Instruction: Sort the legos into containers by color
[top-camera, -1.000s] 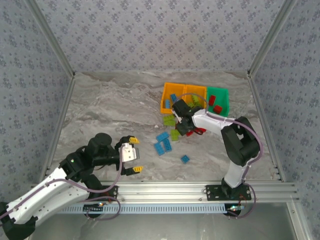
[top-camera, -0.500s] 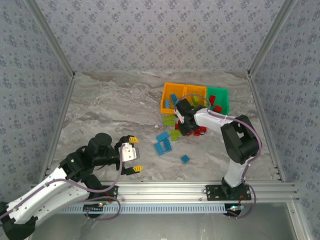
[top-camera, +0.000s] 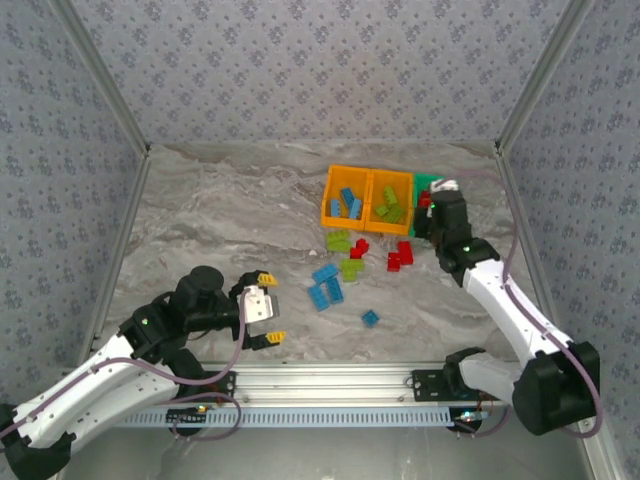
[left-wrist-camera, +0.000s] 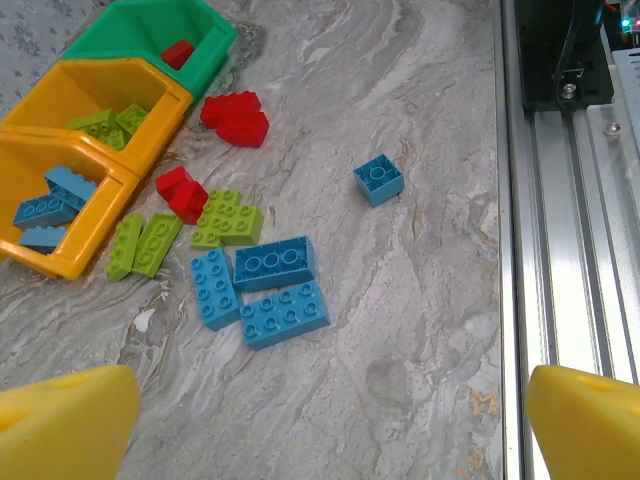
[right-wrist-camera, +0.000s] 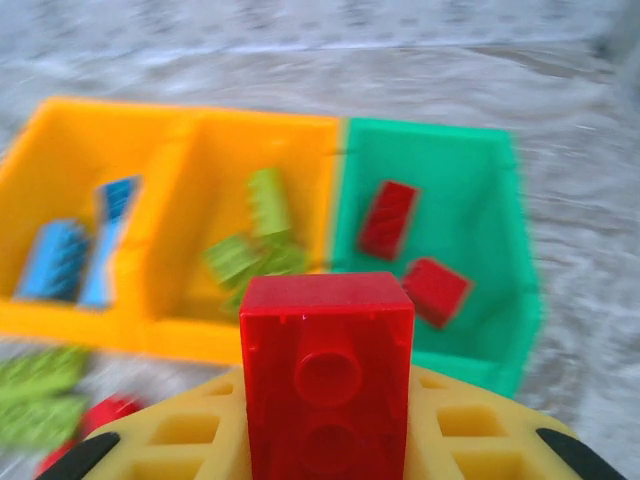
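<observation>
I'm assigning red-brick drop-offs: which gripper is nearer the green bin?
Right. The right gripper, holding a red brick, is at the green bin; the left gripper is far off, toward the near left.

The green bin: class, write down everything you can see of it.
The green bin is an open-topped rectangular container of smooth plastic, standing upright on the marbled table. It ends the row, its side against the neighbouring orange bin. Two red bricks lie loose inside. The right gripper holds a third red brick close by.
</observation>
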